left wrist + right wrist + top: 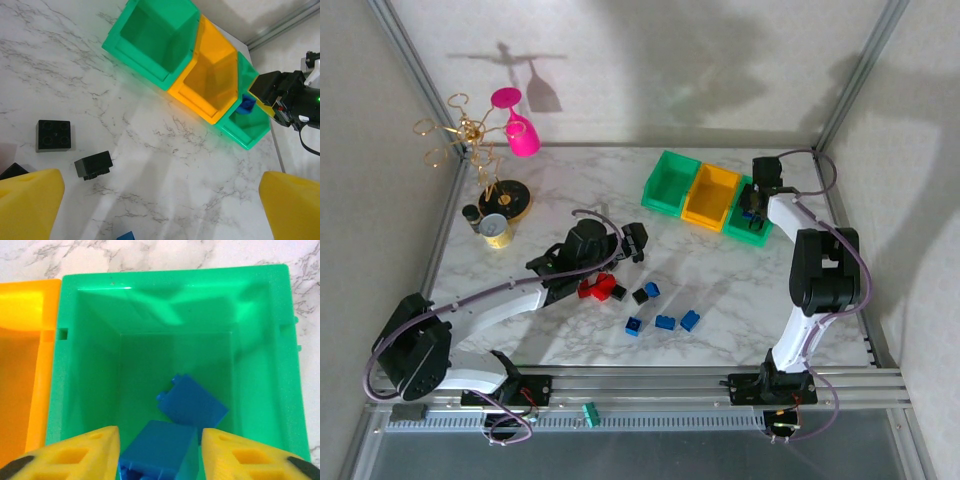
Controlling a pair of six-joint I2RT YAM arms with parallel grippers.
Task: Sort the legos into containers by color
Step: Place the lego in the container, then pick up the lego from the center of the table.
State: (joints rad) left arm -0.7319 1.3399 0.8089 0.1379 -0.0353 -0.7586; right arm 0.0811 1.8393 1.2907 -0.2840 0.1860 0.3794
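The containers stand in a row at the back right: a green bin (pixel 670 183), a yellow bin (pixel 710 196) and a green bin (pixel 748 222). My right gripper (pixel 160 455) hangs over the right green bin (pixel 175 277), jaws open. A blue lego (pixel 160 450) sits loosely between its fingers, with a thin gap on the right, and a second blue lego (pixel 192 402) lies on the bin floor. My left gripper (pixel 160 215) is open over bare table. Black legos (pixel 53 135) lie in front of it. Red legos (pixel 592 290), black ones (pixel 640 296) and blue ones (pixel 665 322) are scattered mid-table.
A gold wire stand with a pink glass (pixel 515 120) and a small round tin (pixel 495 230) stand at the back left. Metal frame posts line both sides. A small green piece (pixel 590 413) rests on the front rail.
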